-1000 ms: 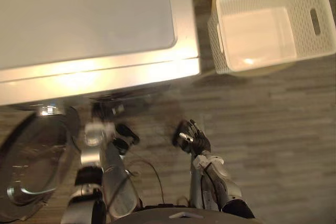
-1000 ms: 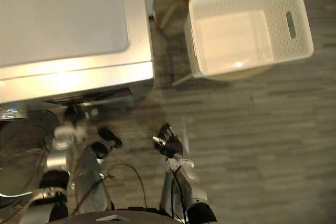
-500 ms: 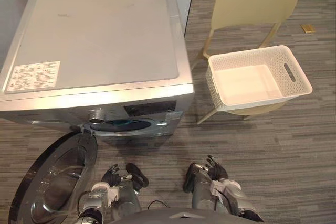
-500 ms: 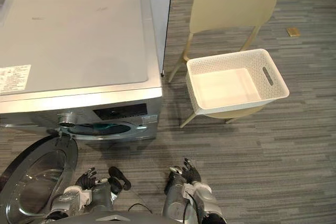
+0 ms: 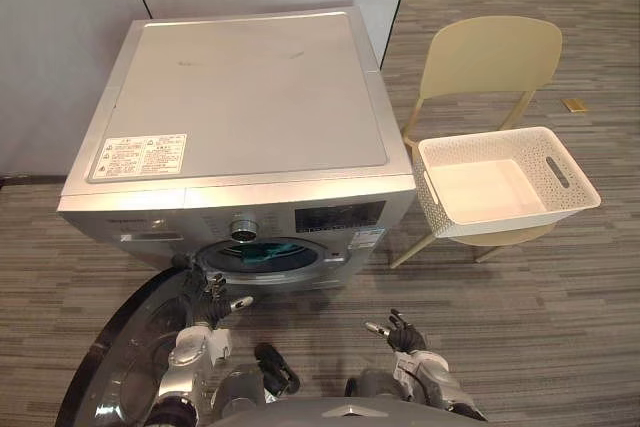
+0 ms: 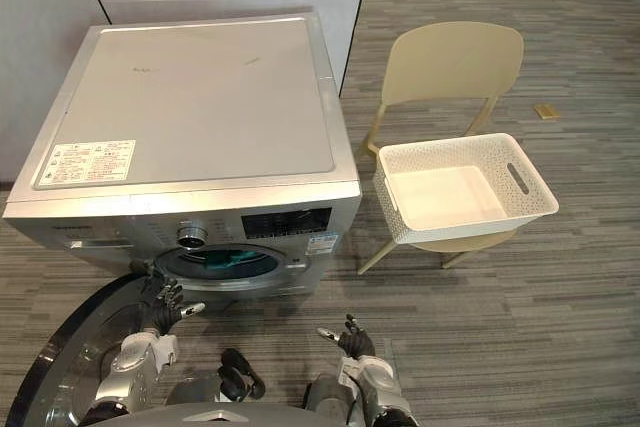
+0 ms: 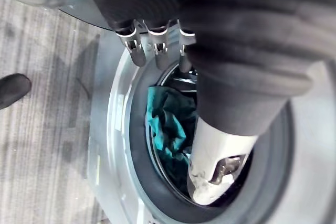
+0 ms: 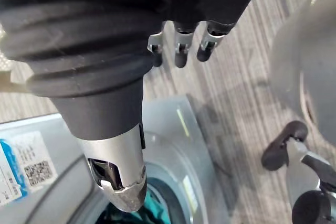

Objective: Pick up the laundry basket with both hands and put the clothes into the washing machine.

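Nearest, the left hand (image 5: 203,299) hangs by the open door (image 5: 125,352) and the right hand (image 5: 402,332) is over the floor; both have loose fingers and hold nothing. Teal clothes (image 5: 262,253) lie in the washing machine (image 5: 250,107) drum. Farther, the laundry basket (image 5: 520,219) sits empty on the chair (image 5: 490,57) seat. Loading seems done; next, probably shutting the door.

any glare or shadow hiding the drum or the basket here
Left eye view: no harsh glare on the washing machine, laundry basket evenly lit. Left wrist view: drum in shadow, yet teal clothes show past the left robot hand.
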You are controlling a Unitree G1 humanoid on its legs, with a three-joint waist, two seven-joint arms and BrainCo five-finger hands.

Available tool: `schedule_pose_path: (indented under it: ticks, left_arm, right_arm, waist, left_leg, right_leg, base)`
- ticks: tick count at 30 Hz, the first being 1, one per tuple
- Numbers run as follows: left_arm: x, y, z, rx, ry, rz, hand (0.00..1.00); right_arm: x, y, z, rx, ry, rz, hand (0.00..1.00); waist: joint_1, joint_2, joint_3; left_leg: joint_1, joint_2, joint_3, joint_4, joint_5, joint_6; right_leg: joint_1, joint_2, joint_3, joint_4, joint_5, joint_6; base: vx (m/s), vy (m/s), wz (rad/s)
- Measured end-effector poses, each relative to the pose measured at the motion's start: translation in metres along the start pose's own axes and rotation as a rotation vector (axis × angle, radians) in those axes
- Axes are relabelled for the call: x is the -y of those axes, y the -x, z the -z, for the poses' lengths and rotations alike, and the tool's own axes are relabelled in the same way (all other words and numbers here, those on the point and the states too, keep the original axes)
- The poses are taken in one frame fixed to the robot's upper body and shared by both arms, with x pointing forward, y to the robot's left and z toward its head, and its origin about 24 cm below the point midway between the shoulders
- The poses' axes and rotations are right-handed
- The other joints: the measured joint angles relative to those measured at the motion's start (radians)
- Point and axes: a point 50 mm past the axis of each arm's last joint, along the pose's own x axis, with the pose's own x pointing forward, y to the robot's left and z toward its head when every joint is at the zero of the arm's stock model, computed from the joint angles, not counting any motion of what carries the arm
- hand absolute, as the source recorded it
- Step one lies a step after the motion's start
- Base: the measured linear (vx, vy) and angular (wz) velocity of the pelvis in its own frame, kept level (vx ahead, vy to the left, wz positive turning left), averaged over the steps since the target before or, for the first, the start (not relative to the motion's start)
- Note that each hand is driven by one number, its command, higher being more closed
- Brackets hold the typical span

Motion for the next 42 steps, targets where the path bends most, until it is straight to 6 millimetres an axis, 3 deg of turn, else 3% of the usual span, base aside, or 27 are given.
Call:
schedule_pose_path:
  ticks: [1, 3, 4, 5, 7, 8, 11, 12, 13, 15, 16, 18, 20, 22, 23, 25, 29, 31, 35, 37, 42]
  left_arm:
    - [0.009, 0.001, -0.014, 0.068, 0.009, 0.026, 0.00]
    - [0.016, 0.003, -0.031, 0.145, 0.016, 0.050, 0.00]
    - [0.024, 0.004, -0.037, 0.171, 0.037, 0.073, 0.00]
    - [0.025, 0.007, -0.040, 0.191, 0.044, 0.077, 0.00]
    - [0.020, 0.017, -0.052, 0.265, 0.063, 0.070, 0.00]
    - [0.018, 0.019, -0.054, 0.275, 0.067, 0.069, 0.00]
    - [0.015, 0.030, -0.072, 0.363, 0.081, 0.092, 0.00]
    - [0.015, 0.034, -0.080, 0.402, 0.085, 0.104, 0.00]
    - [0.012, 0.040, -0.095, 0.472, 0.095, 0.102, 0.00]
    - [0.010, 0.041, -0.103, 0.508, 0.107, 0.098, 0.00]
    - [0.009, 0.043, -0.112, 0.551, 0.145, 0.106, 0.00]
    - [0.012, 0.051, -0.131, 0.638, 0.176, 0.129, 0.00]
    - [0.011, 0.064, -0.153, 0.766, 0.175, 0.127, 0.00]
    - [0.007, 0.076, -0.175, 0.906, 0.170, 0.102, 0.00]
    - [0.006, 0.078, -0.185, 0.956, 0.157, 0.081, 0.00]
    - [0.001, 0.078, -0.194, 0.993, 0.118, 0.013, 0.00]
    - [-0.021, 0.070, -0.199, 0.985, -0.023, -0.212, 0.00]
    - [-0.050, 0.053, -0.196, 0.907, -0.038, -0.424, 0.00]
    - [-0.082, 0.027, -0.191, 0.747, -0.010, -0.539, 0.00]
    - [-0.094, 0.011, -0.202, 0.694, 0.016, -0.603, 0.00]
    - [-0.114, -0.028, -0.226, 0.525, 0.020, -0.643, 0.00]
  right_arm:
    - [-0.002, -0.002, -0.001, -0.005, 0.020, -0.008, 0.00]
    - [-0.004, -0.004, 0.000, -0.023, 0.062, -0.014, 0.00]
    - [0.003, -0.003, 0.001, -0.037, 0.081, 0.005, 0.00]
    - [0.006, -0.001, 0.007, -0.056, 0.080, 0.020, 0.00]
    - [0.016, 0.000, 0.007, -0.062, 0.106, 0.058, 0.00]
    - [0.021, 0.001, 0.007, -0.064, 0.107, 0.073, 0.00]
    - [0.045, 0.011, 0.019, -0.093, 0.063, 0.156, 0.00]
    - [0.050, 0.017, 0.030, -0.125, 0.050, 0.173, 0.00]
    - [0.059, 0.023, 0.039, -0.146, 0.006, 0.213, 0.00]
    - [0.064, 0.026, 0.044, -0.162, -0.002, 0.229, 0.00]
    - [0.070, 0.033, 0.053, -0.193, -0.009, 0.251, 0.00]
    - [0.076, 0.041, 0.065, -0.219, -0.043, 0.283, 0.00]
    - [0.080, 0.047, 0.072, -0.236, -0.057, 0.301, 0.00]
    - [0.084, 0.048, 0.072, -0.235, -0.060, 0.313, 0.00]
    - [0.083, 0.048, 0.072, -0.234, -0.060, 0.309, 0.00]
    - [0.081, 0.046, 0.070, -0.230, -0.062, 0.297, 0.00]
    - [0.074, 0.036, 0.054, -0.177, -0.053, 0.272, 0.00]
    - [0.065, 0.027, 0.035, -0.114, 0.036, 0.224, 0.00]
    - [0.044, 0.017, 0.017, -0.050, 0.112, 0.144, 0.00]
    - [0.031, 0.012, 0.006, -0.010, 0.130, 0.108, 0.00]
    - [0.030, 0.007, -0.016, 0.067, 0.161, 0.130, 0.00]
  waist:
    - [0.017, 0.004, -0.001]
    - [0.034, 0.015, 0.006]
    - [0.030, 0.063, 0.022]
    - [0.031, 0.070, 0.021]
    - [0.039, 0.076, 0.017]
    - [0.038, 0.073, 0.019]
    - [0.028, 0.081, 0.014]
    - [0.030, 0.081, 0.013]
    - [0.028, 0.082, 0.013]
    - [0.020, 0.078, 0.010]
    - [0.001, 0.075, -0.002]
    - [-0.007, 0.081, -0.007]
    - [-0.006, 0.099, -0.021]
    - [-0.010, 0.119, -0.044]
    - [-0.012, 0.127, -0.058]
    - [-0.012, 0.106, -0.065]
    - [-0.029, 0.096, -0.070]
    - [-0.029, 0.098, -0.063]
    - [-0.033, 0.099, -0.042]
    - [-0.038, 0.081, -0.002]
    - [-0.061, 0.025, 0.103]
  left_leg:
    - [-0.049, 0.009, -0.003, 0.013, 0.022, 0.014]
    - [-0.102, 0.028, -0.019, 0.045, 0.046, 0.016]
    - [-0.103, 0.052, -0.066, 0.037, 0.079, 0.010]
    - [-0.098, 0.060, -0.090, 0.029, 0.097, -0.002]
    - [-0.062, 0.067, -0.119, -0.057, 0.179, -0.079]
    - [-0.064, 0.065, -0.123, -0.074, 0.189, -0.096]
    - [-0.089, 0.083, -0.196, 0.139, 0.091, -0.091]
    - [-0.094, 0.097, -0.226, 0.240, 0.042, -0.096]
    - [-0.069, 0.153, -0.229, 0.424, -0.056, -0.086]
    - [-0.020, 0.192, -0.201, 0.484, -0.097, -0.077]
    - [0.059, 0.237, -0.147, 0.486, -0.107, -0.067]
    - [0.148, 0.272, -0.128, 0.435, -0.094, -0.074]
    - [0.217, 0.259, -0.180, 0.297, -0.052, -0.136]
    - [0.257, 0.199, -0.250, 0.072, 0.030, -0.222]
    - [0.275, 0.160, -0.246, -0.027, 0.030, -0.245]
    - [0.281, 0.110, -0.215, -0.125, 0.045, -0.269]
    - [0.311, 0.018, -0.175, -0.257, 0.054, -0.275]
    - [0.297, -0.025, -0.146, -0.272, 0.055, -0.274]
    - [0.242, -0.040, -0.115, -0.273, 0.054, -0.272]
    - [0.196, -0.045, -0.106, -0.282, 0.052, -0.270]
    - [0.114, -0.052, -0.096, -0.284, 0.064, -0.245]
  right_leg:
    - [0.007, 0.025, 0.028, -0.105, -0.052, -0.063]
    - [0.071, 0.067, 0.039, -0.306, -0.088, -0.114]
    - [0.114, 0.116, 0.020, -0.359, -0.041, -0.137]
    - [0.130, 0.130, 0.020, -0.380, -0.029, -0.141]
    - [0.154, 0.167, 0.009, -0.407, 0.006, -0.185]
    - [0.153, 0.168, 0.000, -0.409, 0.011, -0.193]
    - [0.147, 0.168, -0.065, -0.424, 0.029, -0.220]
    - [0.150, 0.167, -0.088, -0.430, 0.037, -0.222]
    - [0.153, 0.163, -0.127, -0.443, 0.055, -0.231]
    - [0.154, 0.147, -0.162, -0.445, 0.060, -0.239]
    - [0.145, 0.118, -0.208, -0.439, 0.061, -0.242]
    - [0.141, 0.095, -0.255, -0.444, 0.068, -0.231]
    - [0.135, 0.086, -0.298, -0.470, 0.089, -0.210]
    - [0.103, 0.078, -0.346, -0.493, 0.122, -0.185]
    - [0.081, 0.068, -0.364, -0.497, 0.142, -0.174]
    - [0.058, 0.046, -0.366, -0.527, 0.192, -0.163]
    - [0.045, 0.007, -0.350, -0.606, 0.281, -0.123]
    - [0.021, -0.014, -0.316, -0.659, 0.357, -0.121]
    - [-0.052, -0.024, -0.288, -0.672, 0.409, -0.130]
    - [-0.106, -0.024, -0.274, -0.682, 0.422, -0.128]
    - [-0.204, -0.021, -0.232, -0.698, 0.470, -0.145]
  base:
    - [-0.22, -0.088, -0.24]
    - [-0.32, -0.171, -0.07]
    - [-0.29, -0.151, 0.20]
    - [-0.27, -0.144, 0.16]
    - [-0.25, -0.151, 0.01]
    - [-0.23, -0.128, 0.23]
    - [-0.19, -0.100, 0.54]
    - [-0.16, -0.075, 0.68]
    - [-0.15, -0.059, 0.67]
    - [-0.10, -0.003, 0.76]
    - [-0.08, 0.050, 0.95]
    - [-0.06, 0.109, 1.06]
    - [-0.05, 0.173, 0.80]
    - [-0.05, 0.249, 0.73]
    - [-0.06, 0.301, 0.64]
    - [-0.07, 0.350, 0.25]
    - [-0.08, 0.304, -0.11]
    - [-0.11, 0.215, -0.33]
    - [-0.14, 0.107, -0.29]
    - [-0.14, 0.025, -0.17]
    - [-0.15, 0.035, -0.20]
